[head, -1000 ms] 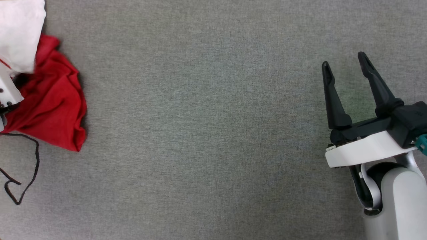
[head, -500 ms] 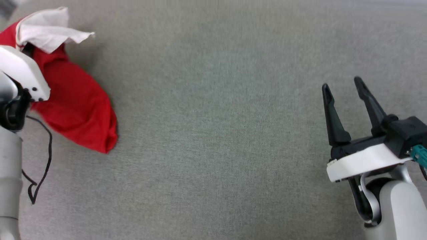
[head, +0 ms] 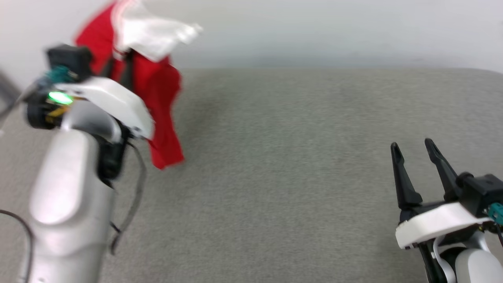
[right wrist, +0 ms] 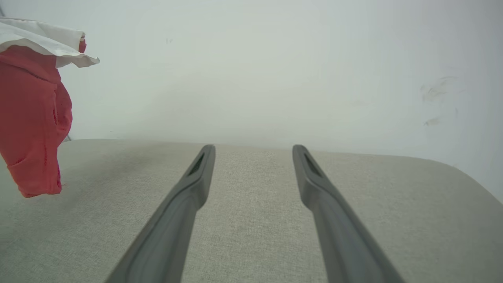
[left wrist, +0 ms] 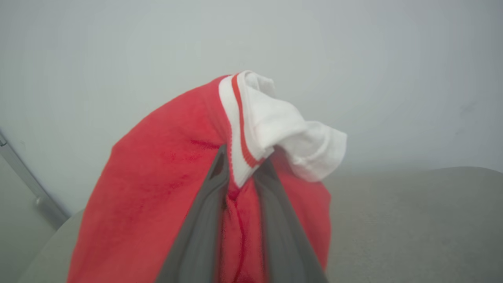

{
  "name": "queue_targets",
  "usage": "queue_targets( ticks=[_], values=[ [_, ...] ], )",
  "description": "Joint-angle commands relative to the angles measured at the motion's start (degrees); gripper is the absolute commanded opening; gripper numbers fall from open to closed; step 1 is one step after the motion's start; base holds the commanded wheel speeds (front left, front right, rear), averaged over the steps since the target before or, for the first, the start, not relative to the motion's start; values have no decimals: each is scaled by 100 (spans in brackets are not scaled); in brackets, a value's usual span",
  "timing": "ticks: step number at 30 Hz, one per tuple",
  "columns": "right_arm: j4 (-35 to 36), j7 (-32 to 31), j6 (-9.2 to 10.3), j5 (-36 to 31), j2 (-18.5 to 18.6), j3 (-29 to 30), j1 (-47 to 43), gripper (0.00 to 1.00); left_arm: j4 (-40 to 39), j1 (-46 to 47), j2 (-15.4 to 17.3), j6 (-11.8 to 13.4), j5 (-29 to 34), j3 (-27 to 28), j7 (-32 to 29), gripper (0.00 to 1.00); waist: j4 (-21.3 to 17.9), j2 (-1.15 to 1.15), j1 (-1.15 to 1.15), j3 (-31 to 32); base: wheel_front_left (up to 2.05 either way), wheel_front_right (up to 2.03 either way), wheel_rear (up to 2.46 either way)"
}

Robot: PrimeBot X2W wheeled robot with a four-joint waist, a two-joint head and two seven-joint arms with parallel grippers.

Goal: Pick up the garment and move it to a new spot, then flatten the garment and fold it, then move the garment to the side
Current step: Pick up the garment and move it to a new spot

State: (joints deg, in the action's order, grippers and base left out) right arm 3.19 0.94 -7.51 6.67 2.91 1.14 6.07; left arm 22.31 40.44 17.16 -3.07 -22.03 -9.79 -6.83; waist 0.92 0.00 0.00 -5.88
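Note:
The garment (head: 161, 98), red with a white sleeve on top, hangs bunched from my raised left gripper (head: 122, 59) at the upper left of the head view. In the left wrist view the left gripper (left wrist: 243, 165) is shut on the garment (left wrist: 157, 177) at a red-and-white striped sleeve seam, and both fingers are in plain sight. The cloth's lower end dangles just over the grey surface. My right gripper (head: 412, 145) stands open at the lower right, far from the cloth. In the right wrist view the right gripper (right wrist: 253, 149) holds nothing, and the garment (right wrist: 31, 118) hangs at the far left.
A grey fabric surface (head: 294, 177) stretches across the scene and ends at a pale wall (head: 314, 31) behind. A dark cable (head: 133, 204) loops beside my left forearm. A metal strip (left wrist: 23, 173) runs at the left edge of the left wrist view.
My left gripper has shut on the garment and lifted it off the surface, up and to the right. The head camera has tilted up. The right gripper stays open.

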Motion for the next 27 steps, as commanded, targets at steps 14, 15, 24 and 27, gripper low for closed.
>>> queue_targets(
  ticks=[14, 15, 24, 27],
  values=[
    [116, -190, 4, 157, -4, 102, -477, 100, 332, -1952, -1173, -335, -339, -1566, -171, 0, -909, 0, 0, 169, 0, 0, 0],
    [104, -175, 4, 173, -5, 96, -478, 100, 421, -2073, -1206, -343, -367, -1676, -167, 0, -911, 0, 0, 157, 0, 0, 0],
    [-14, -153, 4, 205, -5, 194, -509, 100, 525, -2080, -1306, -387, -211, -2177, 468, 100, -573, 0, 0, 236, 0, 0, 0],
    [-52, -173, 4, 185, -4, 214, -551, 100, 283, -2019, -1233, -300, -52, -2154, 876, 100, -463, 0, 0, 345, 0, 0, 0]
  ],
)
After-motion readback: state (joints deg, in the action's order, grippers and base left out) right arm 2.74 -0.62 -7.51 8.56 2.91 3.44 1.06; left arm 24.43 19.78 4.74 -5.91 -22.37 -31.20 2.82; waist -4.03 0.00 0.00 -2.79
